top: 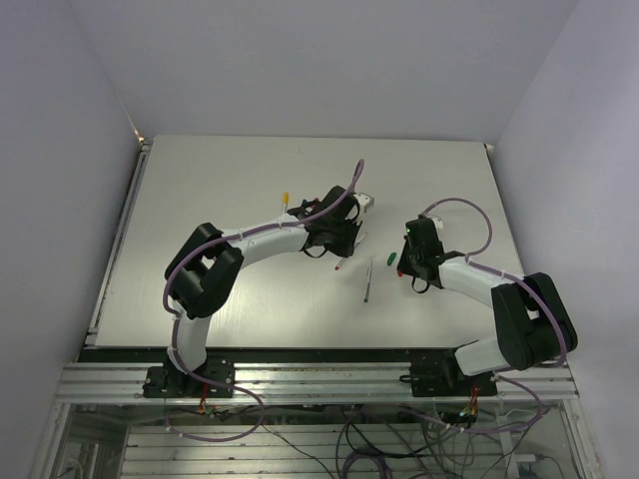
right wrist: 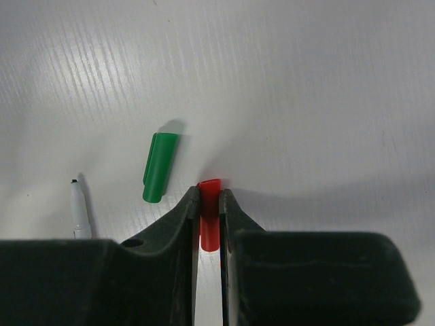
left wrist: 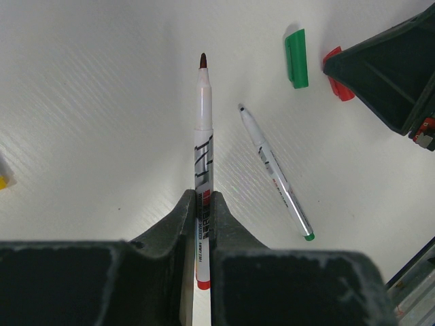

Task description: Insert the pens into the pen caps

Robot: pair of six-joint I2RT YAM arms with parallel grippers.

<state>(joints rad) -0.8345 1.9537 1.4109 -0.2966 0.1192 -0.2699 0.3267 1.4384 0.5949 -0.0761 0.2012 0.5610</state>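
My left gripper (left wrist: 202, 200) is shut on a white pen with a red end (left wrist: 204, 136) and holds it with its dark tip pointing away over the table. A second pen with a green end (left wrist: 275, 173) lies loose to its right and also shows in the top view (top: 367, 279). A green cap (right wrist: 160, 167) lies flat on the table. My right gripper (right wrist: 210, 197) is shut on a red cap (right wrist: 210, 217) at table level, just right of the green cap. In the top view the left gripper (top: 339, 247) and right gripper (top: 405, 267) are close together.
A yellow cap (top: 287, 199) lies behind the left arm, and a sliver of it shows at the left wrist view's edge (left wrist: 3, 180). The other pens and caps are out of the wrist views. Walls enclose the table (top: 200, 200).
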